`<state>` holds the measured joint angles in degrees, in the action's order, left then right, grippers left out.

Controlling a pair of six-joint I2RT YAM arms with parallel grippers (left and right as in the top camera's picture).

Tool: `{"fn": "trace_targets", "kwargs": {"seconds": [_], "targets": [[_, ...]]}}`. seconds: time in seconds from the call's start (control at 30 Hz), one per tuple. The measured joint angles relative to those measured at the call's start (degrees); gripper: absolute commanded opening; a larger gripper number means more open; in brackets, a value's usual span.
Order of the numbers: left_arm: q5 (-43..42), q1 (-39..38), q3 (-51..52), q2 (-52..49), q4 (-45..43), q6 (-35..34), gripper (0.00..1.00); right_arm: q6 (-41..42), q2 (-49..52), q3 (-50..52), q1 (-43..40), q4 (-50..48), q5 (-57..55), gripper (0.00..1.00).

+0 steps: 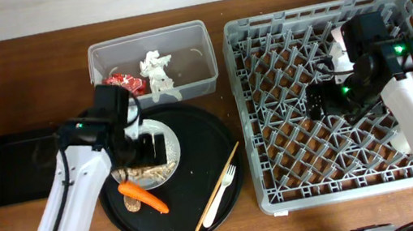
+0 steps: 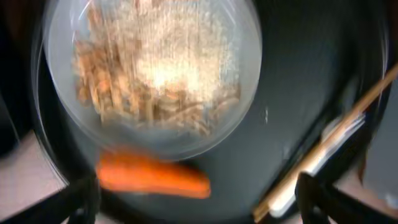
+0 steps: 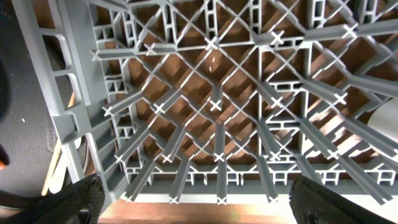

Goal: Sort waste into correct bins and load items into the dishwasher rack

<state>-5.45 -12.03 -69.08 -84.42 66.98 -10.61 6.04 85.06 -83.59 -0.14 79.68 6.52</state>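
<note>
Carrot [image 2: 152,177] lies between the left gripper's [image 2: 198,194] spread fingers, white plate [image 2: 249,62] just beyond them; the right gripper's [image 3: 196,193] fingers hang apart, rack [image 3: 214,106] lattice directly beneath.

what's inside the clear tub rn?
Visible in the clear tub: crumpled white tissue and a red wrapper. The left arm covers the tub's corner beside the wrapper, so anything there is hidden.

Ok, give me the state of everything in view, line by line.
clear tub, holds tissues and red wrapper.
black tray, nothing seen inside.
plate, food scraps on it.
carrot, lying beside plate.
fork and chopstick, lying on round tray.
rack, mostly unloaded.
left hand, open over plate.
right hand, open over rack.
</note>
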Motion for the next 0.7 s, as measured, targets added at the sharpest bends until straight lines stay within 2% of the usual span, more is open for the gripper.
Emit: {"fn": "trace_targets", "kwargs": {"seconds": [0.07, 0.1, 0.2, 0.3, 0.37, 0.47, 0.53, 0.6, 0.67, 0.7], "targets": [[-0.94, 0.0, 1.05, 0.07, 6.19, -7.21, 0.99, 0.0, 0.0, 0.0, 0.0, 0.04, 0.0, 0.98], [-1.29, 0.0, 3.52, 0.11, 5.92, -12.22, 0.99, 0.0, 0.0, -0.02, 0.0, 0.13, 0.0, 0.98], [-1.66, 0.0, 10.62, 0.11, -0.46, -23.1, 0.99, 0.02, -0.04, 0.0, 0.0, 0.61, 0.0, 0.98], [0.13, 0.0, 16.2, 0.11, -5.66, -29.62, 0.99, 0.02, -0.04, 0.0, 0.0, 0.72, 0.02, 0.98], [1.88, 0.0, 19.34, 0.17, -10.75, -31.52, 0.99, -0.02, -0.04, 0.0, 0.0, 0.66, 0.0, 0.98], [3.17, 0.0, 22.53, 0.17, -17.22, -32.72, 0.89, 0.0, -0.04, 0.0, 0.0, 0.7, 0.0, 0.98], [4.63, 0.0, 22.77, 0.17, -18.03, -33.2, 0.73, 0.0, -0.04, 0.0, 0.0, 0.7, 0.0, 0.98], [5.31, 0.0, 22.8, 0.17, -18.14, -33.44, 0.63, 0.0, -0.04, 0.0, 0.0, 0.72, 0.02, 0.98], [5.73, 0.0, 22.91, 0.17, -18.21, -33.48, 0.62, -0.02, -0.04, 0.0, 0.0, 0.7, 0.0, 0.98], [6.12, 0.0, 22.93, 0.17, -18.23, -33.46, 0.55, -0.02, -0.04, 0.0, 0.0, 0.72, 0.0, 0.98]]}}
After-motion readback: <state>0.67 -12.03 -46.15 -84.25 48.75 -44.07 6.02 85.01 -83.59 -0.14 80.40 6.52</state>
